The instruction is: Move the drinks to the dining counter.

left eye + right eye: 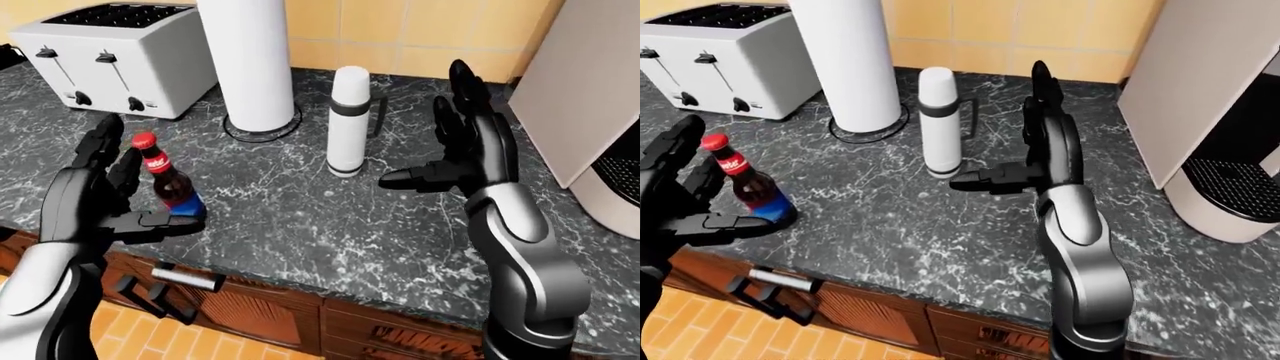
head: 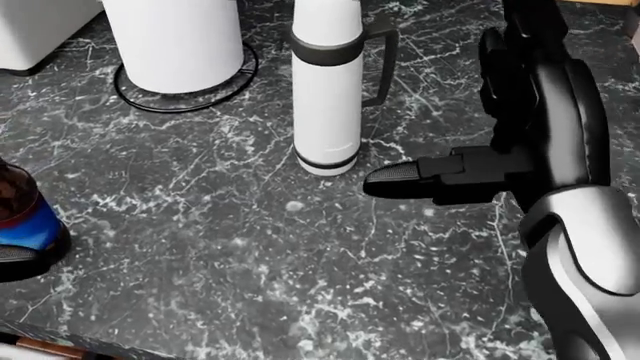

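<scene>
A cola bottle (image 1: 166, 178) with a red cap and blue label stands on the dark marble counter (image 1: 300, 232) at the left. My left hand (image 1: 118, 193) is open around it: the fingers stand left of the bottle and the thumb reaches across in front of its base. A white thermos flask (image 1: 348, 120) with a black band and handle stands upright mid-counter. My right hand (image 1: 440, 154) is open just right of the flask, thumb pointing at it, not touching.
A white toaster (image 1: 115, 56) sits at the top left. A white paper-towel roll (image 1: 248, 64) stands on a ring holder beside the flask. A coffee machine (image 1: 1230, 180) stands at the right. Wooden cabinets with handles (image 1: 185, 279) run below the counter edge.
</scene>
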### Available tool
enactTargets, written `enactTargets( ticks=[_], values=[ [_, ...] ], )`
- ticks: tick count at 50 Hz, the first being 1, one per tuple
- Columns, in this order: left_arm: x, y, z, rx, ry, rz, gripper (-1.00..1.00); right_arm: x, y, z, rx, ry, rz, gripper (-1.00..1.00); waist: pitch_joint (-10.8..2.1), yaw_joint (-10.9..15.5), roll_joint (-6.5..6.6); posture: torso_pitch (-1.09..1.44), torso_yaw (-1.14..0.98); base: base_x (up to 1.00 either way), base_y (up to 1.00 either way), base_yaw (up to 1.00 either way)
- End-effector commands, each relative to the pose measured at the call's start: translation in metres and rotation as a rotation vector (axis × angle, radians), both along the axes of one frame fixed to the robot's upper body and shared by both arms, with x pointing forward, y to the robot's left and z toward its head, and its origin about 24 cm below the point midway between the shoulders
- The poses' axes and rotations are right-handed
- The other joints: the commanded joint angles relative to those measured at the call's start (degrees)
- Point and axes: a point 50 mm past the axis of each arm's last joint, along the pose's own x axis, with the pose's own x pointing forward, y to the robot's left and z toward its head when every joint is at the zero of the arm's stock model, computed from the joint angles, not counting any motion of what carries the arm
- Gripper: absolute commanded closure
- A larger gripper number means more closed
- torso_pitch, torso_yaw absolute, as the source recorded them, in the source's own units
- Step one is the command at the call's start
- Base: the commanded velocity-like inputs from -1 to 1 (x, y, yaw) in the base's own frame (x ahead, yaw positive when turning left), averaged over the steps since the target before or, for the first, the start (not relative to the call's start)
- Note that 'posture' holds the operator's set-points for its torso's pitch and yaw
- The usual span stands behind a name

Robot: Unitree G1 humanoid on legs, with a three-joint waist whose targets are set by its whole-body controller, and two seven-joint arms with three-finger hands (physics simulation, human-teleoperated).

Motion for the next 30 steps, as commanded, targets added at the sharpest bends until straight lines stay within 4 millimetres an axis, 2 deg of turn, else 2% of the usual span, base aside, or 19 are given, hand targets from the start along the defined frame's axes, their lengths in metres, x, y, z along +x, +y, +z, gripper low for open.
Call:
enactTargets(
  ticks=[1,30],
  values=[
    [-0.002,-0.001,0.013,0.039,-0.077,-0.001,-1.00,-0.004,0.002,0.015,-0.001,-0.085,0.004,-1.00,-1.08,0.09,0.35,0.00,0.00,0.00,0.00,0.00],
    [0.026,0.006,-0.026,0.082,0.010,0.048,-1.00,-0.004,0.015,0.011,0.002,-0.086,0.028,-1.00,-1.65,0.47,0.45,0.00,0.00,0.00,0.00,0.00]
  ],
)
